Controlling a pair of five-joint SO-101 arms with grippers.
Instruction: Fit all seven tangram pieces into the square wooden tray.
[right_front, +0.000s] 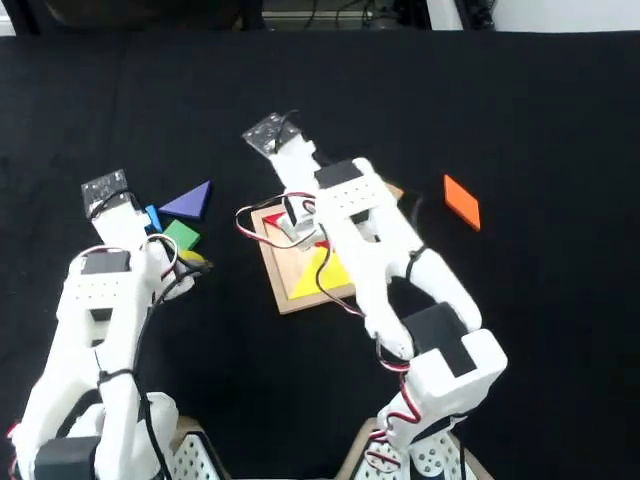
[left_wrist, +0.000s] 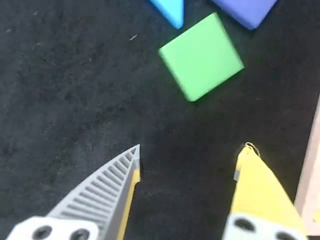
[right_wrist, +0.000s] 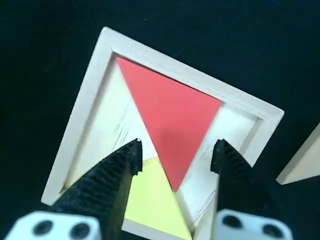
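Observation:
The square wooden tray (right_front: 300, 300) lies mid-table and holds a red triangle (right_wrist: 170, 112) and a yellow triangle (right_wrist: 150, 200), tip to tip. Just above these two hangs my right gripper (right_wrist: 177, 147), open and holding nothing. A green square (left_wrist: 201, 56) lies on the black cloth left of the tray, with a blue triangle (left_wrist: 167, 9) and a purple triangle (left_wrist: 247, 10) beyond it. Short of the green square, low over bare cloth, my left gripper (left_wrist: 191, 155) stands open and empty. An orange parallelogram (right_front: 462, 200) lies alone to the right.
A pale wooden-coloured piece (right_wrist: 300, 165) sits just outside the tray's far right corner, partly under the right arm (right_front: 370, 240). The tray's rim (left_wrist: 310, 165) runs close beside the left gripper's yellow finger (left_wrist: 255, 185). Black cloth covers the table.

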